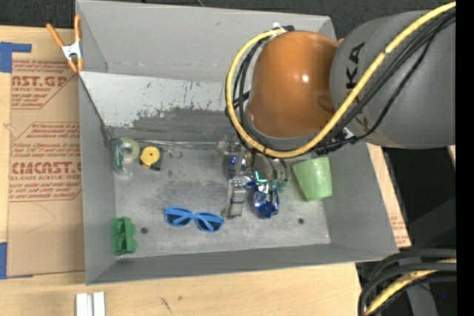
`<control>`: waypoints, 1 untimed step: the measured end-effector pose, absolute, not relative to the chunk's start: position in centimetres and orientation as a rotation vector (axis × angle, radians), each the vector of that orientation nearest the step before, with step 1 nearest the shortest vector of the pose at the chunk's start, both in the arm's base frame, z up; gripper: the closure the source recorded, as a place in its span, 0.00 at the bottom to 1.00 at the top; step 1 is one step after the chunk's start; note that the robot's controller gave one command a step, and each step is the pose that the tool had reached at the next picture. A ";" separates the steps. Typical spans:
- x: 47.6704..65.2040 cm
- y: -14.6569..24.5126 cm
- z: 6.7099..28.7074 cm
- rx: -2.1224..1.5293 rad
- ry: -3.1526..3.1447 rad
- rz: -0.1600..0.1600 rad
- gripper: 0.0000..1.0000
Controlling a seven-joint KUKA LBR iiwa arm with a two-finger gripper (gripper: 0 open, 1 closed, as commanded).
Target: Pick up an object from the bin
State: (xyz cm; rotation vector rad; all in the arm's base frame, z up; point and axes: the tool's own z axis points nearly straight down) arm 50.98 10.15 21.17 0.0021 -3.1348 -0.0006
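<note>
Contents of the bin, front edge to back wall.

1. Green block: chunky and bright green. It sits in the front left corner, just beside the left wall and well apart from my hand.

2. Blue sunglasses: plastic frame with both lenses blue. They lie flat on the floor near the front, left of centre, with one end near my hand but not touching it.

3. Blue crumpled thing: small, glossy and deep blue with bright glints, lumpy rather than regular. I cannot tell what kind of thing it is. It lies on the floor right of centre, directly under the right side of my hand, and is the nearest item to it.

4. My hand: down at floor level, right against the blue crumpled thing. I cannot tell how far it is open, or whether it grips anything.

5. Green cup: pale green, tipped on its side, just to the right of my hand.

6. Yellow disc: small and round, at the back left.

7. Clear roll: beside the disc, against the left wall.

8. My orange cover: looped with yellow and black cables, above the hand.
</note>
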 end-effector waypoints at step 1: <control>50.2 13.0 13.5 0.022 -3.134 -0.001 0.00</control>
